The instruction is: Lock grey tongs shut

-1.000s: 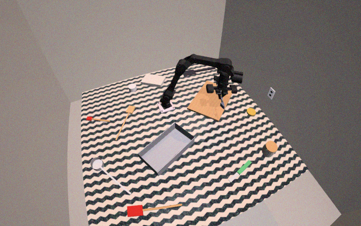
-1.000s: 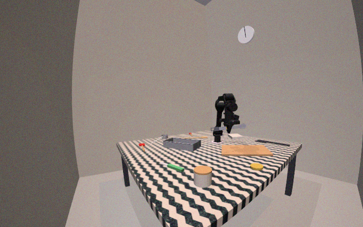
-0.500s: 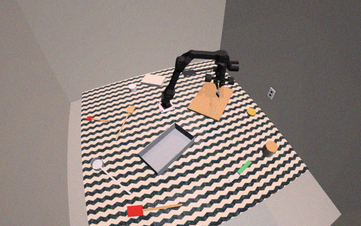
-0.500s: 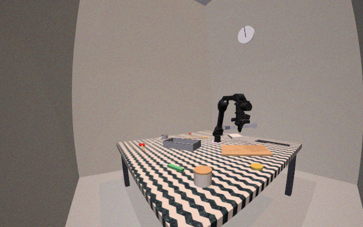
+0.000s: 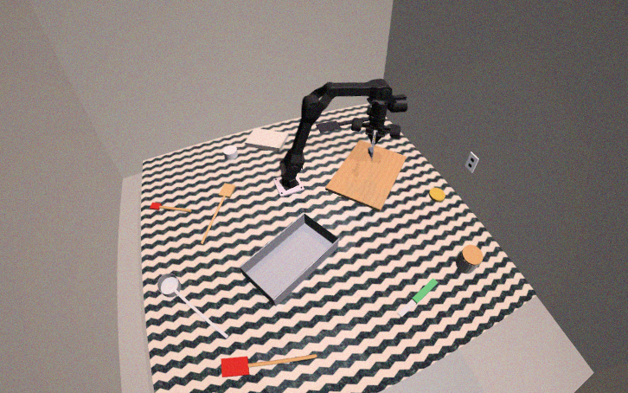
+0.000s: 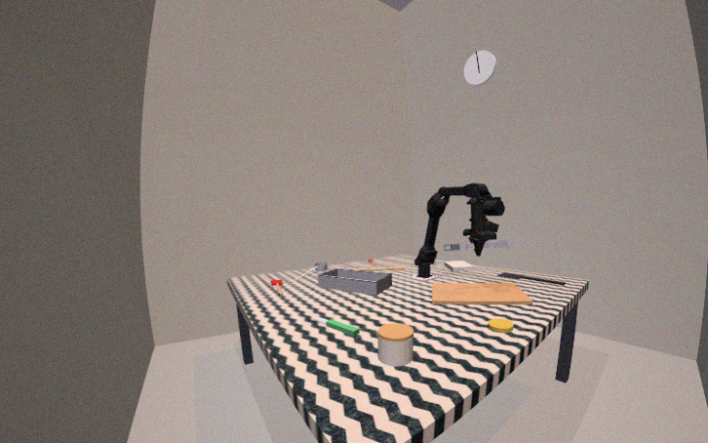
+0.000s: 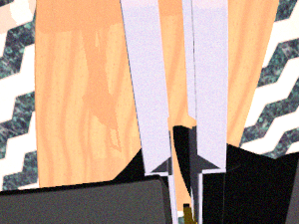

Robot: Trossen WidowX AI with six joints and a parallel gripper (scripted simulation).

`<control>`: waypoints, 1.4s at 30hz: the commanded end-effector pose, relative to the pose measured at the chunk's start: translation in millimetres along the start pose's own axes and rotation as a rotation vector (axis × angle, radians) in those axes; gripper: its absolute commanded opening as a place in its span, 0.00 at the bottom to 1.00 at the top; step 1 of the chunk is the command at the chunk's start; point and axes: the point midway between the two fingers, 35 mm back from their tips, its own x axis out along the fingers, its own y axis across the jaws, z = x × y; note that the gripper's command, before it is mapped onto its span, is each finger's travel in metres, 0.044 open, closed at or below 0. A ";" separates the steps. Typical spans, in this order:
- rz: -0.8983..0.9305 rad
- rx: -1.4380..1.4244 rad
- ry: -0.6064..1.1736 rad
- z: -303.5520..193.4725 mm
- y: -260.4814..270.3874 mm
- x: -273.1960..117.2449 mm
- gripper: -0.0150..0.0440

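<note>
While the gripper (image 5: 374, 138) (image 6: 478, 253) (image 7: 184, 198) pinches the tongs (image 5: 371, 151) (image 6: 498, 244) (image 7: 211, 89) above the wooden board (image 5: 365, 173) (image 6: 480, 293) (image 7: 70, 99), lifting looks done; locking is hard to confirm, and laying them down remains.

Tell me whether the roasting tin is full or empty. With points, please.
Empty: in the top view the bare floor of the roasting tin (image 5: 290, 259) (image 6: 348, 283) shows from wall to wall, nothing on it.
</note>
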 end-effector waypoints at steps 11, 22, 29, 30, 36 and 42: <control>0.106 -0.009 -0.219 -3.0 6.2 14.3 0.00; 0.170 -0.022 -0.583 -7.8 9.5 23.4 0.00; 0.142 -0.018 -0.835 -13.5 7.8 19.8 0.00; 0.133 -0.017 -0.872 -14.7 7.3 18.8 0.00; 0.053 -0.004 -1.087 -24.7 3.2 10.2 0.00; -0.014 0.008 -1.207 -33.0 0.3 3.7 0.00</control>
